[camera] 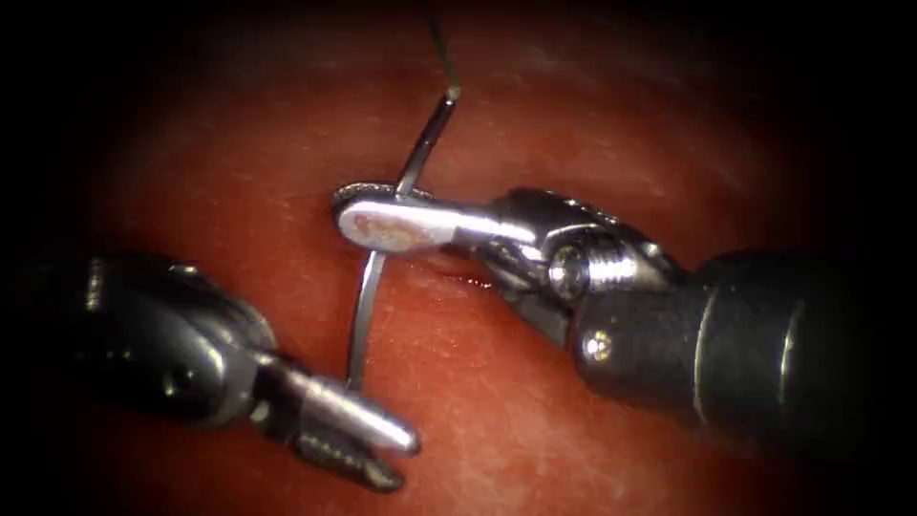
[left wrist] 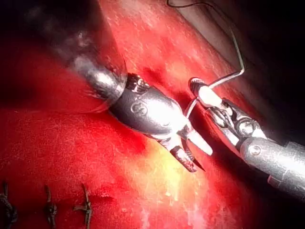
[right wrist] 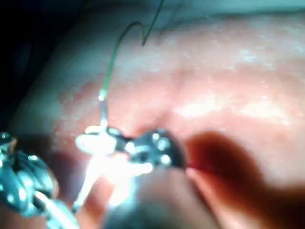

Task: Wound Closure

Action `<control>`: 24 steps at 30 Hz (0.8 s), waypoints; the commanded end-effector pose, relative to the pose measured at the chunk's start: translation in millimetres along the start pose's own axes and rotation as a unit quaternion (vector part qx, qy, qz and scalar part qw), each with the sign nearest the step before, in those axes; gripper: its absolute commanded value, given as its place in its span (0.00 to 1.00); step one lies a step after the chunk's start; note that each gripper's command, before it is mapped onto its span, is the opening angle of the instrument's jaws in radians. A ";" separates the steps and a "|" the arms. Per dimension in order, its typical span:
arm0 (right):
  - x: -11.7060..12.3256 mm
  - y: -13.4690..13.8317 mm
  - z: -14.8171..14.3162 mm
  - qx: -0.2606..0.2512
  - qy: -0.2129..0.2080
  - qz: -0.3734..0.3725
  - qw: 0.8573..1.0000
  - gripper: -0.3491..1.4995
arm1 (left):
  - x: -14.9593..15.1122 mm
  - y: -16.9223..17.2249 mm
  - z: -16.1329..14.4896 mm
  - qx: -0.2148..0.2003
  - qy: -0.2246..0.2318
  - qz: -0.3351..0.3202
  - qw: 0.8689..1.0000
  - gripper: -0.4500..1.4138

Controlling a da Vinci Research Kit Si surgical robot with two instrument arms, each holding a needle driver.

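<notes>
Endoscope view: from above and in front, very near, facing down on the tissue (camera: 535,420). Left wrist view: looks along its shaft at the left tool (left wrist: 190,155), close. Right wrist view: closer, along its shaft at the right tool (right wrist: 95,143). Shared by all three: needle (camera: 368,296), both tool tips, surrounding tissue

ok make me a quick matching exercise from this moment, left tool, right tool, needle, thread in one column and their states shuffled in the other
Things:
1. left tool
2. right tool
3. needle
4. thread

States:
A. gripped near the middle of its curve, above the tissue, not in it
B. jaws open, holding nothing
C. trails away from the needle's rear end
D. jaws shut on the needle

Pairs: 1-B, 2-D, 3-A, 4-C
</notes>
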 end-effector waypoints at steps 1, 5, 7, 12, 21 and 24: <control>-0.2 0.5 0.6 0.001 -0.001 0.000 1.000 0.00 | -0.7 -0.3 0.3 0.003 -0.001 -0.016 1.000 0.49; -0.3 0.3 0.6 0.002 -0.001 0.000 1.000 0.00 | -0.7 -0.3 0.4 0.002 0.000 -0.040 0.999 0.59; -0.2 0.2 0.5 0.002 -0.001 -0.002 1.000 0.00 | -0.7 -0.3 0.3 0.005 0.000 -0.049 0.999 0.63; 0.9 0.0 -0.2 0.002 -0.004 -0.028 1.000 0.00 | -0.1 -1.0 -0.1 0.041 -0.016 -0.074 0.996 0.66; 4.4 0.2 -2.8 -0.012 -0.026 -0.083 0.996 0.00 | 1.0 -0.7 -1.5 0.026 -0.044 -0.086 0.995 0.66; 5.2 0.3 -3.7 -0.014 -0.025 -0.088 0.996 0.00 | 1.0 -0.7 -1.5 0.028 -0.054 -0.086 0.994 0.66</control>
